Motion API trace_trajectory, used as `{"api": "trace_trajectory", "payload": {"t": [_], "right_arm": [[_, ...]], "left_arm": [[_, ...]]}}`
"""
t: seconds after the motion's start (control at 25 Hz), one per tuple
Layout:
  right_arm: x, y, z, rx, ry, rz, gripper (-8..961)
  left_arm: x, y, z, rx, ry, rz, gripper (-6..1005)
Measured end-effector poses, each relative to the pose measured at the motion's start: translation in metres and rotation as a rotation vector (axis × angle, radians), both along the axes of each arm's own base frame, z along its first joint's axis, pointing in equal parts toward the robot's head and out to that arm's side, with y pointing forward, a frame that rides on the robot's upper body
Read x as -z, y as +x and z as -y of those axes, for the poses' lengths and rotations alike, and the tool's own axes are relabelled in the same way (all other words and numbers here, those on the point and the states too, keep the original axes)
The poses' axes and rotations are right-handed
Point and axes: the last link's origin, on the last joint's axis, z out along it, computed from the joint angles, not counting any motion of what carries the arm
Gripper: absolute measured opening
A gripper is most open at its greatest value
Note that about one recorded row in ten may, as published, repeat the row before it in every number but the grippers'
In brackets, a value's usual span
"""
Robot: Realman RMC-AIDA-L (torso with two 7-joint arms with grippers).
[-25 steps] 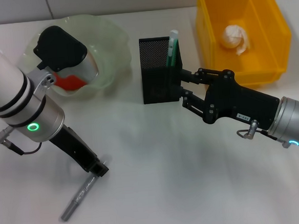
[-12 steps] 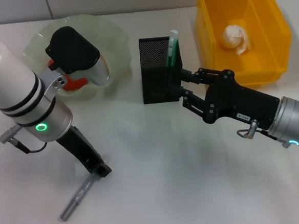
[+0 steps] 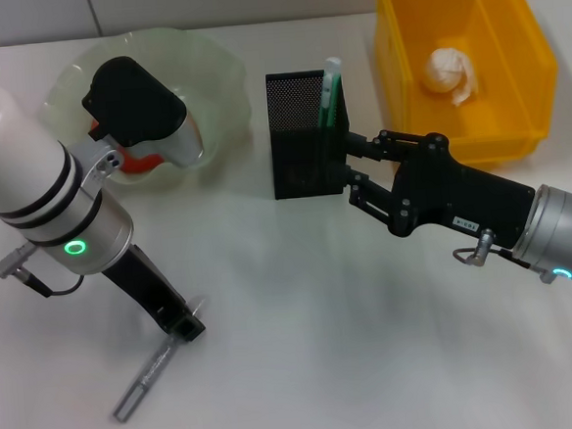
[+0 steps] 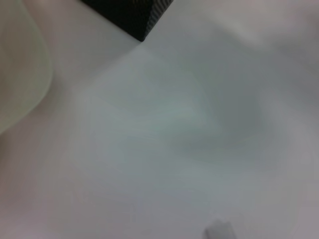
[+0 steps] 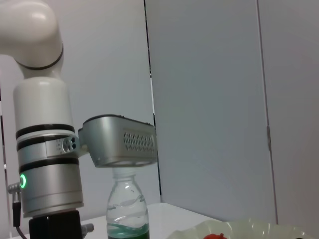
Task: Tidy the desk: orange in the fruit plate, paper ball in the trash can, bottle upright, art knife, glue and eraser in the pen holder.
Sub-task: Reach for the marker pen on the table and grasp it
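**Art knife to be taken up by the left arm**

The art knife (image 3: 152,378) is seen lying flat, well to the front-left of the pen holder (image 3: 298,145). The left gripper (image 3: 188,326) is lowered onto the knife's farther end; whether it is clenched cannot be told. The right gripper (image 3: 347,163) is held against the holder's right side, jaws closed on it, just below the glue (image 3: 329,92) standing inside.

The knife is probably best gripped across its barrel, nearer the middle, so that it is not tipped when lifted. It should then be turned upright above the holder's free left part, once the right arm is drawn back.
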Motion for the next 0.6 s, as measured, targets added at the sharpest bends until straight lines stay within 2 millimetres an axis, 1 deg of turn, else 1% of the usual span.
{"api": "trace_trajectory", "payload": {"t": [0.6], "right_arm": [[0.0002, 0.0000, 0.0002, 0.000, -0.002, 0.000, 349]], "left_arm": [[0.0010, -0.0041, -0.0017, 0.000, 0.007, -0.016, 436]]}}
